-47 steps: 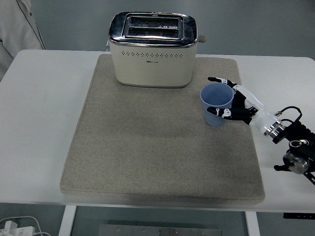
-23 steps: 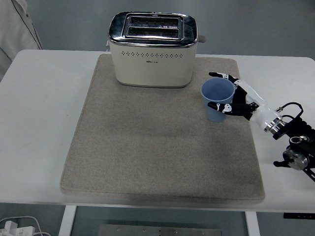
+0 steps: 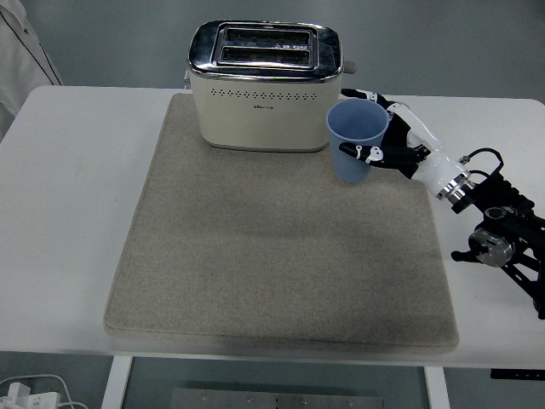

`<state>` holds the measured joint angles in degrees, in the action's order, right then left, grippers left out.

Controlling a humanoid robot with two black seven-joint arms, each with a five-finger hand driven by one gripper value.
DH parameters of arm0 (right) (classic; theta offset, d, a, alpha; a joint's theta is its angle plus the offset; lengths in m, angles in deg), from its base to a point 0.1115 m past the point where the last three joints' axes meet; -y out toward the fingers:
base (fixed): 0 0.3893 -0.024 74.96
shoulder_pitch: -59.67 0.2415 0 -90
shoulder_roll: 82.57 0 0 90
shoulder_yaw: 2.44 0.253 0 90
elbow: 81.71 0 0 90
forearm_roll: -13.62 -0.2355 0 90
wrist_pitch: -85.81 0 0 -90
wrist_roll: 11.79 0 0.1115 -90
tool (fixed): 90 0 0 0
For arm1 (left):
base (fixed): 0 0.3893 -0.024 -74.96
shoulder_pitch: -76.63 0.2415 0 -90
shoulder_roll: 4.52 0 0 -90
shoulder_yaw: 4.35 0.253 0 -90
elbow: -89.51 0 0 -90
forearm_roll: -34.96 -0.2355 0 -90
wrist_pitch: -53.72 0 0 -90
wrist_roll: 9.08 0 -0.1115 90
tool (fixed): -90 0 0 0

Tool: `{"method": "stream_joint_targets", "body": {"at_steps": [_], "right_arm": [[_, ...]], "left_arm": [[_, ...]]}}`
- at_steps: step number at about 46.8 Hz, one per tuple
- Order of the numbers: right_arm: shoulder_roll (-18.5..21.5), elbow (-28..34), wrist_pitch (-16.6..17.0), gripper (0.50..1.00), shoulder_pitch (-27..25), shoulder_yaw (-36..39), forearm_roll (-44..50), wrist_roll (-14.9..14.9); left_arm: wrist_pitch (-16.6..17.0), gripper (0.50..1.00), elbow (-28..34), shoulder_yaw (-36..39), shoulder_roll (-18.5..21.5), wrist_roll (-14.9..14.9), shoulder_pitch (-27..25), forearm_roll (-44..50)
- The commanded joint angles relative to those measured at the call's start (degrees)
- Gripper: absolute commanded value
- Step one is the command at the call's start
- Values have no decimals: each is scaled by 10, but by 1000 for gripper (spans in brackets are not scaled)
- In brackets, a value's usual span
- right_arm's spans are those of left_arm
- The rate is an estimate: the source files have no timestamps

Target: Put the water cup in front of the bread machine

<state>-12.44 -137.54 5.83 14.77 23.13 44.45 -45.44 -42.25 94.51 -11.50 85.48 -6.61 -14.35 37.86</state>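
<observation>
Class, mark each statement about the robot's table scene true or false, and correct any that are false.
1. The right hand grasps the blue cup. True.
2. The cup lies on its side. False: it is upright, mouth upward.
3. The toaster stands on the beige mat. True.
4. The cup is to the left of the toaster. False: it is at the toaster's right front corner.
5. Bread sticks out of the toaster's slots. False: no bread shows above the slots.
</observation>
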Motion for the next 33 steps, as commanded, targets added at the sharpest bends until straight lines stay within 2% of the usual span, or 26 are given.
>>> {"method": "stream_joint_targets", "body": {"at_steps": [1,8,12,20,33], "right_arm": [[19,0,-2,500,3,-2,0,4],[49,0,-5,500,8,-9,5,8],[65,1,-10,500,11,-10,5,25],[91,4,-24,500,23,-20,9,42],[131,13,-51,500,44,-32,9,46]], "left_arm": [[0,1000,0,-1,0,0,0,0],[0,1000,0,0,0,0,0,0],[0,1000,0,0,0,0,0,0],[0,1000,0,0,0,0,0,0],[0,1000,0,-1,0,0,0,0]]}}
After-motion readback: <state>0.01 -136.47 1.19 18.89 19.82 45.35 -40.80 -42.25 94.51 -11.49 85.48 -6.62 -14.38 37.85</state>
